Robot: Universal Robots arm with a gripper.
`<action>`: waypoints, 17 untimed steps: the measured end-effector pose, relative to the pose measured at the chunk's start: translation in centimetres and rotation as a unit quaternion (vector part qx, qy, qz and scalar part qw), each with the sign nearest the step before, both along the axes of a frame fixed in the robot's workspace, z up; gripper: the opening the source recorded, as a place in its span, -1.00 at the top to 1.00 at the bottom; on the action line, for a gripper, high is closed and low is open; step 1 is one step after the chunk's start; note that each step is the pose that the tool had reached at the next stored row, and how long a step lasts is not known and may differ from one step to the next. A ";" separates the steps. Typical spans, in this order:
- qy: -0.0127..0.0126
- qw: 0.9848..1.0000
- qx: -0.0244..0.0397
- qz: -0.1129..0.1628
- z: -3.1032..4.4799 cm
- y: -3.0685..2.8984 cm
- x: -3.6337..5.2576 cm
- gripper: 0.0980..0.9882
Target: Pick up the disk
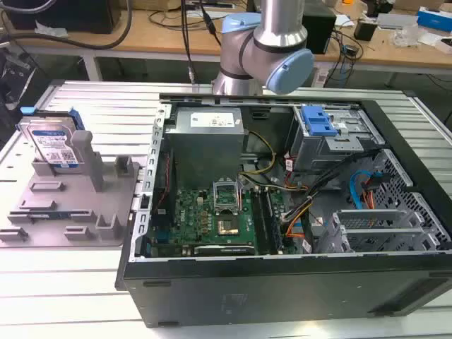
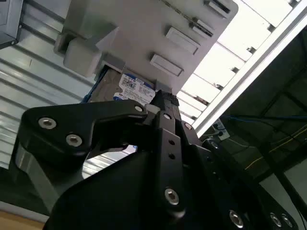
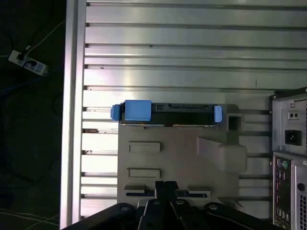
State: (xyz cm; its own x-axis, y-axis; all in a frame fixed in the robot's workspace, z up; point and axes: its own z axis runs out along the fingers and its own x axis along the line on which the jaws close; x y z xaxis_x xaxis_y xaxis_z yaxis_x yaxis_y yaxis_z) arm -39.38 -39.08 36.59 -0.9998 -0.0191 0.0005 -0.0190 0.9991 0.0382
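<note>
The disk (image 1: 53, 145) stands upright in a slot of the grey slotted holder (image 1: 78, 205) at the exterior view's left, its blue-and-white label facing out and blue rails on its sides. In the first wrist view I look down on the disk's top edge (image 3: 182, 109), with a blue rail at each end. My gripper (image 3: 166, 188) hangs over the holder (image 3: 182, 153), apart from the disk, its black fingers drawn together with nothing between them. In the second wrist view the gripper (image 2: 163, 98) points at the disk's label (image 2: 136, 88).
An open black computer case (image 1: 282, 296) lies on the slatted metal table (image 1: 63, 296), right of the holder; its rear panel (image 3: 290, 158) shows in the first wrist view. The arm's grey and blue joints (image 1: 265, 42) rise behind the case. A power strip (image 3: 26, 62) lies on the floor.
</note>
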 end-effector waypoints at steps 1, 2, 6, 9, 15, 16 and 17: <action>0.000 1.000 0.000 0.000 0.00 0.00 0.00 0.98; 0.000 1.000 0.000 0.000 0.00 0.00 0.00 0.98; 0.000 1.000 0.000 0.000 0.00 0.00 0.00 0.98; 0.000 1.000 0.000 0.000 0.00 0.00 0.00 0.98; 0.000 1.000 0.000 0.000 0.00 0.00 0.00 0.98; 0.000 1.000 0.000 0.002 0.00 0.00 0.00 0.98; 0.000 1.000 0.000 0.006 0.00 0.00 0.00 0.98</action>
